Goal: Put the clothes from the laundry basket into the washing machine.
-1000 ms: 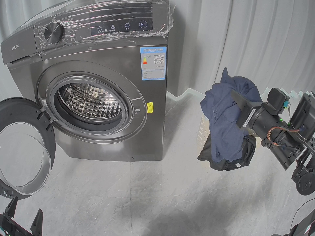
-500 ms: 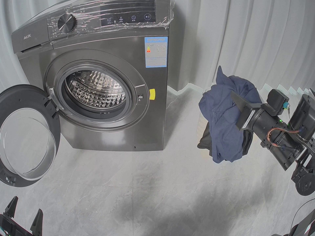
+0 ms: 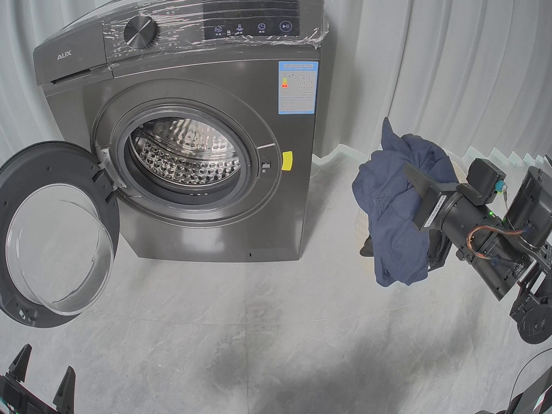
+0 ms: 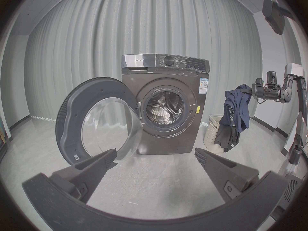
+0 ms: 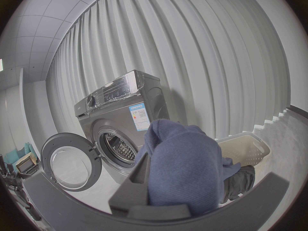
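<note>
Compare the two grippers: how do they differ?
The left gripper is open and empty; the right gripper is shut on a blue garment. The left sits low over the floor; the right is raised, higher than the basket. Both are dark, with wedge-shaped fingers, and face the washer.

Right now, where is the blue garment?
In the head view the blue garment hangs on the right, held in the right claw above the laundry basket, to the right of the washing machine.
</note>
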{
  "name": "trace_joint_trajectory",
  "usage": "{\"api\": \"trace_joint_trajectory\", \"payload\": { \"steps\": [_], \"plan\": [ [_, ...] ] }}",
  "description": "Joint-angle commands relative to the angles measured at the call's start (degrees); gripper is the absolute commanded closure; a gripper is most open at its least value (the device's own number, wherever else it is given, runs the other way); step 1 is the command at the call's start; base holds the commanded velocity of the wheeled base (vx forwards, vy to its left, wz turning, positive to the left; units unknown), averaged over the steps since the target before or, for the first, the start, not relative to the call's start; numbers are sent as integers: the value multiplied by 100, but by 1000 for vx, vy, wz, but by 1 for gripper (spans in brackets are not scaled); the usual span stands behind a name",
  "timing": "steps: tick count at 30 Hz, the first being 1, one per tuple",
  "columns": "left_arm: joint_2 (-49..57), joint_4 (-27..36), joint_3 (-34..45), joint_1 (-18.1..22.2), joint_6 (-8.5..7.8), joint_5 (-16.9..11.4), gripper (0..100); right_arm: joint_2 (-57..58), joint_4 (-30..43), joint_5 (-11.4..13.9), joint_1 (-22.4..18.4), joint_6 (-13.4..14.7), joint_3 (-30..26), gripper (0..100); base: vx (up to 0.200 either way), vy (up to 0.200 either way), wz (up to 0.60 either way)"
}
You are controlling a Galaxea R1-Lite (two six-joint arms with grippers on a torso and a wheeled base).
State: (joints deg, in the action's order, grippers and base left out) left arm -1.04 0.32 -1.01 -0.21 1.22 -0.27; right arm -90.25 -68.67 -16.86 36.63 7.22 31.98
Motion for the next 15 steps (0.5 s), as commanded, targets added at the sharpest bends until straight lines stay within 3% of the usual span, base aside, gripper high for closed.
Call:
{"api": "trace_joint_trajectory", "payload": {
  "steps": [1,11,15],
  "plan": [
    [104,-5,92,3,1,0,0,-10,3,16,2,-1,-16,100,0,200,0],
    [104,-5,92,3,1,0,0,-10,-6,51,46,-1,-60,100,0,200,0],
    [104,-5,92,3,1,0,0,-10,-24,51,107,8,-51,100,0,0,0]
  ]
}}
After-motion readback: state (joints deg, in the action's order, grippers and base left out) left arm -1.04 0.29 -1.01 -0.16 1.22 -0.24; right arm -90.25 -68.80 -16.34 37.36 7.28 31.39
